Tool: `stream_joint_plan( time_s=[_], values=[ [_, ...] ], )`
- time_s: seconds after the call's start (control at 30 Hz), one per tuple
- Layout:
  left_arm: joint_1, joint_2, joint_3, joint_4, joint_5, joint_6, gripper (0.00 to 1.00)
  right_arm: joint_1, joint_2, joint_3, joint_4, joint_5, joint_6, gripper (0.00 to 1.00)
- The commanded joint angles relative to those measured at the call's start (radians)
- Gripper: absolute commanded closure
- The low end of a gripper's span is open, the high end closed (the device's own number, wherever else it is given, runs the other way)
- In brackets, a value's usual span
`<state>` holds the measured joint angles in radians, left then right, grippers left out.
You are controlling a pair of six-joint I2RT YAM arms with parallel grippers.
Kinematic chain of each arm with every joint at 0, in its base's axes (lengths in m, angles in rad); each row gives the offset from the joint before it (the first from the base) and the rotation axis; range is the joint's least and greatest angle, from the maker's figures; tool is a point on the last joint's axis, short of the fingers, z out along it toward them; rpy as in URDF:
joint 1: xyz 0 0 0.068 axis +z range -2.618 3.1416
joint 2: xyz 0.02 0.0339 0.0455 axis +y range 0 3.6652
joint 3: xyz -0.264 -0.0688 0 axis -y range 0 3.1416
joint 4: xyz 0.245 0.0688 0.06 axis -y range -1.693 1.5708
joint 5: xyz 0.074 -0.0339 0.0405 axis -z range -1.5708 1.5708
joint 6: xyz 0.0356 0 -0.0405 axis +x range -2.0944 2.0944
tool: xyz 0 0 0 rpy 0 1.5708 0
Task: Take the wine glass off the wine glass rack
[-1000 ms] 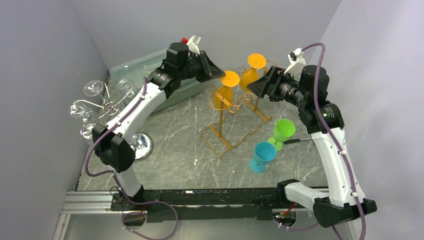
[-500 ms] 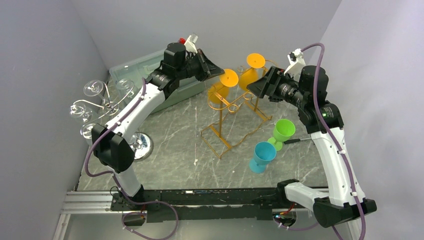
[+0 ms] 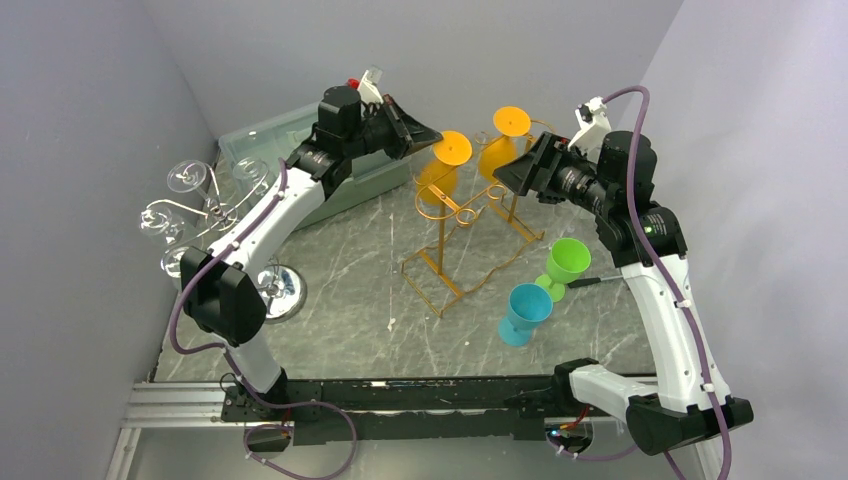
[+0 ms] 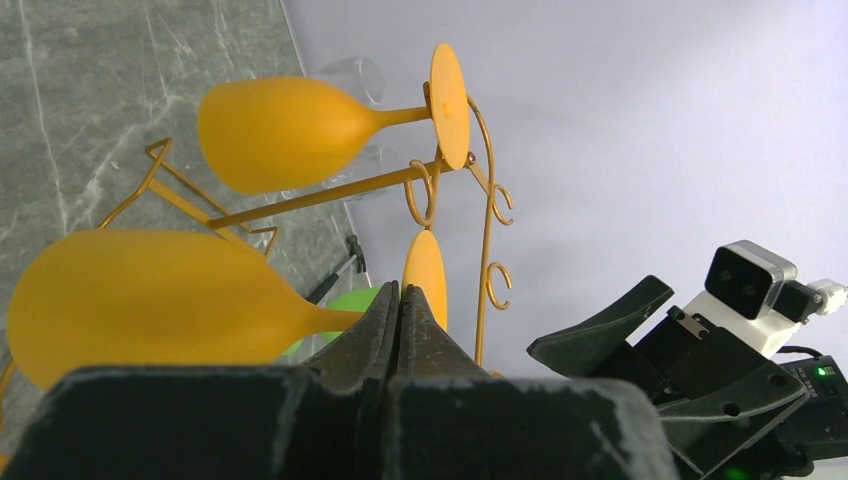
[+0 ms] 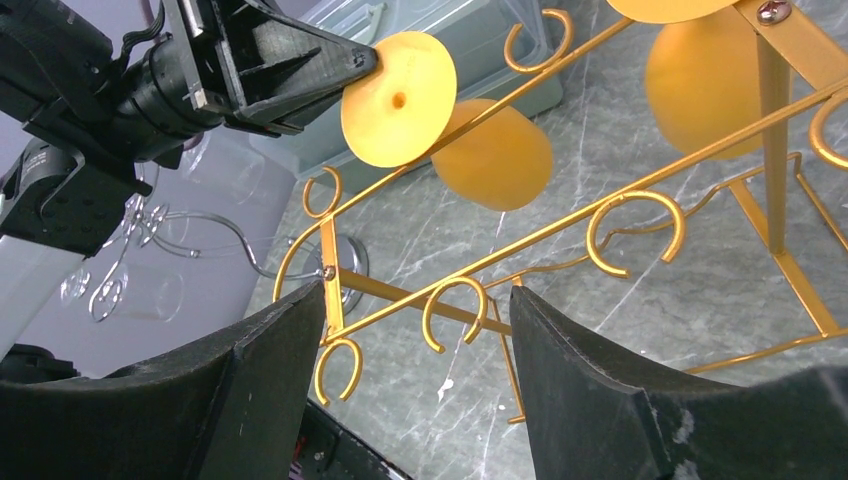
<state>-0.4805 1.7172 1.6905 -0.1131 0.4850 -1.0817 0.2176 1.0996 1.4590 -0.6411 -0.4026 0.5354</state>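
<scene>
The golden wire wine glass rack stands mid-table; it also shows in the left wrist view and the right wrist view. My left gripper is shut on the rim of the foot of an orange wine glass, held upside down beside the rack's top rail; its bowl and foot show in the wrist views. A second orange glass hangs on the rack's far end. My right gripper is open and empty, its fingers either side of the hooked rail.
A green wine glass and a blue cup stand right of the rack. A chrome stand with clear glasses is at the left. A clear plastic bin sits at the back left.
My left gripper has moved only slightly, carrying the orange glass by its foot. The right arm has not moved.
</scene>
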Motion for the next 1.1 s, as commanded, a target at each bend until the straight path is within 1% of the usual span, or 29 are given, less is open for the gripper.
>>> stream_joint_plan(
  time_s=[0.0, 0.47, 0.83, 1.07],
  values=[
    [0.005, -0.056, 0.001, 0.089, 0.017, -0.038, 1.00, -0.005, -0.002, -0.005, 0.051, -0.008, 0.010, 0.30],
    [0.021, -0.042, 0.015, 0.103, 0.017, -0.052, 1.00, -0.005, -0.002, 0.006, 0.046, -0.009, 0.011, 0.30],
    [0.042, -0.051, 0.082, 0.053, 0.019, -0.018, 1.00, -0.005, 0.000, 0.023, 0.053, -0.015, 0.015, 0.30],
    [0.054, -0.045, 0.160, 0.006, 0.017, 0.005, 1.00, -0.005, -0.003, 0.028, 0.087, -0.015, 0.025, 0.30]
  ],
)
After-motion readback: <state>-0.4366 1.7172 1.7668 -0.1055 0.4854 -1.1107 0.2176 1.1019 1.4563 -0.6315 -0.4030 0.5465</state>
